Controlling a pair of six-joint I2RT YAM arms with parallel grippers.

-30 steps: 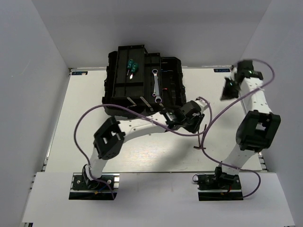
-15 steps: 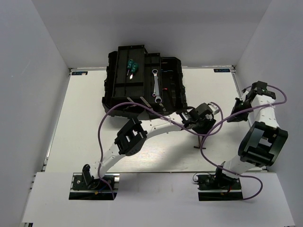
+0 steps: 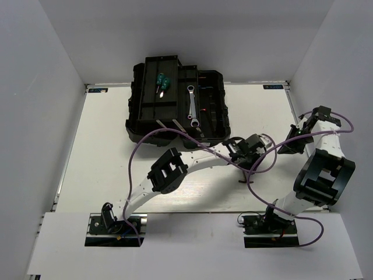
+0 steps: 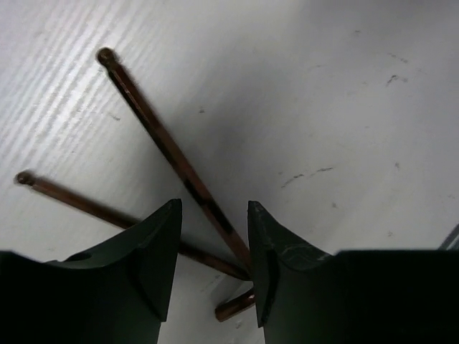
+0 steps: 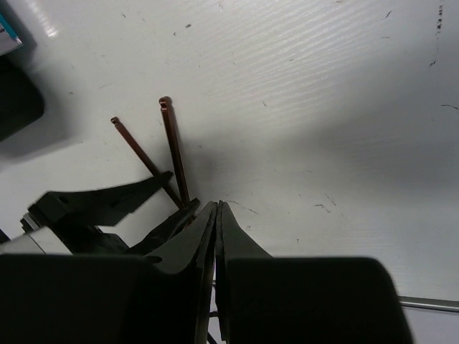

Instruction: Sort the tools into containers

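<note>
Reddish-brown hex keys [image 4: 165, 140], two crossed, lie on the white bench [image 3: 105, 151] near the black toolbox [image 3: 137, 111]. The left tool [image 4: 214, 206] hangs low over them, jaws parted, with one key running through the gap. The right tool [image 5: 216, 208], just beside it, is pinched closed on nothing. Green-handled screwdrivers [image 3: 162, 81] and a silver wrench [image 3: 191, 105] lie in the toolbox.

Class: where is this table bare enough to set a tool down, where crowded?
Free: table left of the toolbox, up to the wall; far right corner. Crowded: right of centre, left pincer and right pincer both at the hex keys.
</note>
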